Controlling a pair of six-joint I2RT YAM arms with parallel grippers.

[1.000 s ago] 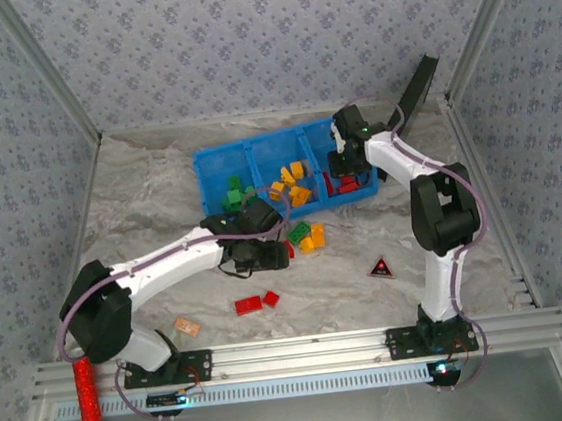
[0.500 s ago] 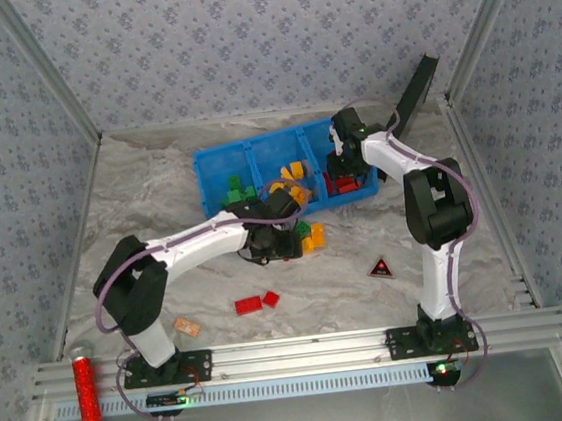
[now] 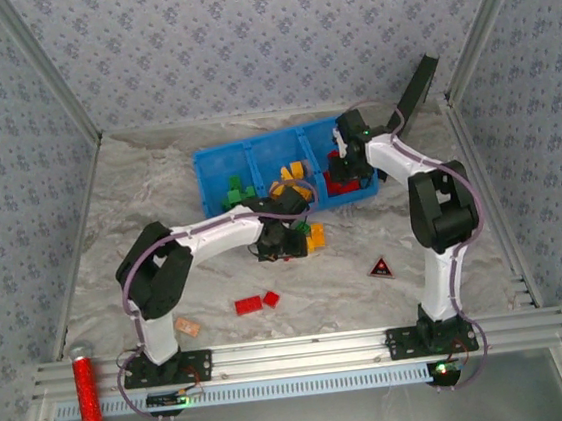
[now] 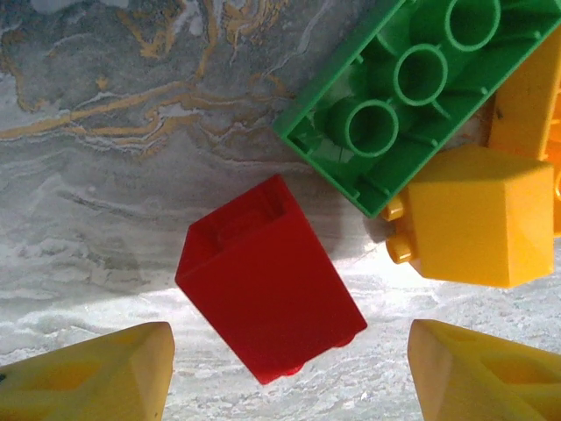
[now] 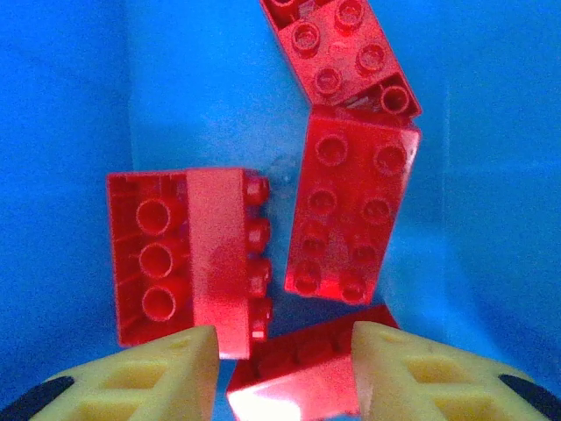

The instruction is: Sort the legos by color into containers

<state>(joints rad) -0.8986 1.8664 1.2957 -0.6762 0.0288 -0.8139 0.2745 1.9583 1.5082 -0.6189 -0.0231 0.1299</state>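
left gripper (image 3: 289, 242) low over table, just in front of blue bin (image 3: 218, 169); green and yellow legos (image 3: 311, 235) touching-close on its right, two red bricks (image 3: 256, 302) well apart from it toward the bases; right gripper (image 3: 342, 169) down in bin's right-end compartment, red legos (image 3: 333, 185) just beside it

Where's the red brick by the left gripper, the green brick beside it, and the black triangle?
Small red plastic brick (image 4: 267, 281): left wrist view, on its smooth side.
Green plastic brick lying upside down (image 4: 412, 88): left wrist view, on its hollow underside.
Flat black triangle with a red mark (image 3: 380, 268): top view, on its middle.
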